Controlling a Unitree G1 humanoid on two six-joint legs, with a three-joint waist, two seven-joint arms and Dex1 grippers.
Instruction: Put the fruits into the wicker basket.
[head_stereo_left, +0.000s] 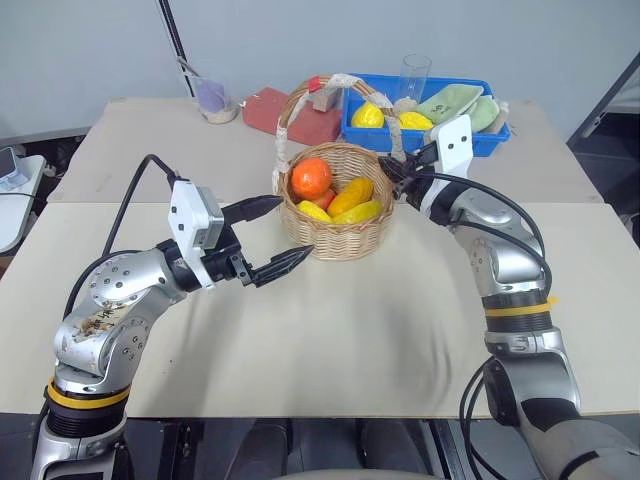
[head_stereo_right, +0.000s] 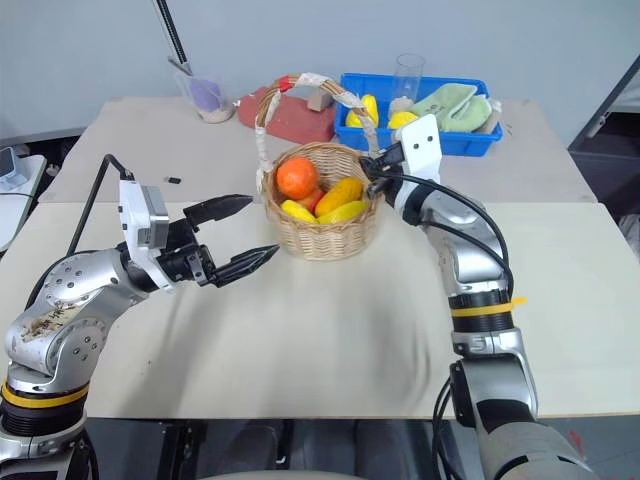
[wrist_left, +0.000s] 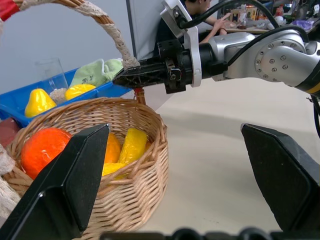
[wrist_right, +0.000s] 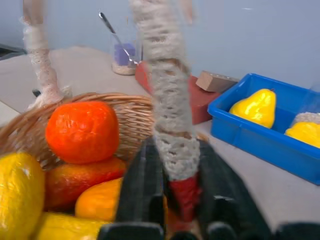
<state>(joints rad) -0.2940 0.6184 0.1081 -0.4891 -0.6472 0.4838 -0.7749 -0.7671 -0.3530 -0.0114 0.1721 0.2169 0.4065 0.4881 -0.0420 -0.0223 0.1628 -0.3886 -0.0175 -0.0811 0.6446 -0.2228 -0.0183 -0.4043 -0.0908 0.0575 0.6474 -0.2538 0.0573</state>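
Observation:
The wicker basket (head_stereo_left: 340, 235) stands at mid-table with its taped handle (head_stereo_left: 346, 80) arching over it. Inside lie the orange tangerine (head_stereo_left: 311, 178), the yellow lemon (head_stereo_left: 314, 211) and other orange and yellow fruit. My right gripper (head_stereo_left: 392, 168) is at the basket's right rim, shut on the foot of the handle (wrist_right: 169, 125), which runs up between its fingers (wrist_right: 145, 175). My left gripper (head_stereo_left: 292, 228) hangs open just left of the basket, level with its wall, with nothing between its fingers (wrist_left: 75, 170).
A blue plastic tray (head_stereo_left: 470, 146) with yellow fruit and green cloths sits behind the basket on the right, with a clear glass (head_stereo_left: 415, 75) by it. A red block (head_stereo_left: 262, 108) and a cup with a spoon (head_stereo_left: 215, 100) stand behind on the left.

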